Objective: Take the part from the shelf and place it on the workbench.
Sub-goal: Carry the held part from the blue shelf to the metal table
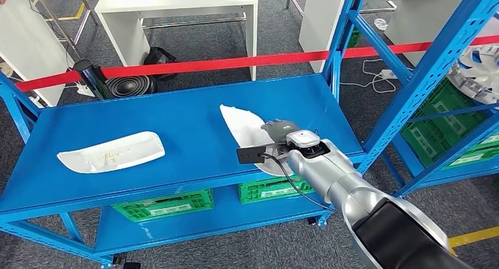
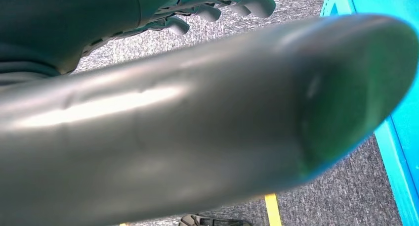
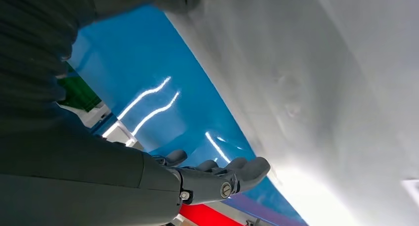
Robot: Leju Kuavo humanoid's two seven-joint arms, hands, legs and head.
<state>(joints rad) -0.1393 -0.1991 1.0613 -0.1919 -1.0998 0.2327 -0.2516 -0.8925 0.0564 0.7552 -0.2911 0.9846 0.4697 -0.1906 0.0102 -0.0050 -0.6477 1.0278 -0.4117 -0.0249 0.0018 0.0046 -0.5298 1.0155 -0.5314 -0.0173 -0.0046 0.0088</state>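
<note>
Right hand [image 1: 276,130] right of frame centre, at white part [image 1: 244,128] over blue bench [image 1: 176,113] — grasped or released, you cannot tell. Hand likely low to seat part flat. Second white part [image 1: 112,153] lower left. Left hand [image 2: 217,8] empty, fingers curled.

Three views: one high, two at the wrists.
Head camera looks down on the blue workbench [image 1: 176,116]; the right wrist camera sits close above that bench top [image 3: 148,87].

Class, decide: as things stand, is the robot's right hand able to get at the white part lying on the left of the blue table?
Probably not: the right hand is busy with another white part.
</note>
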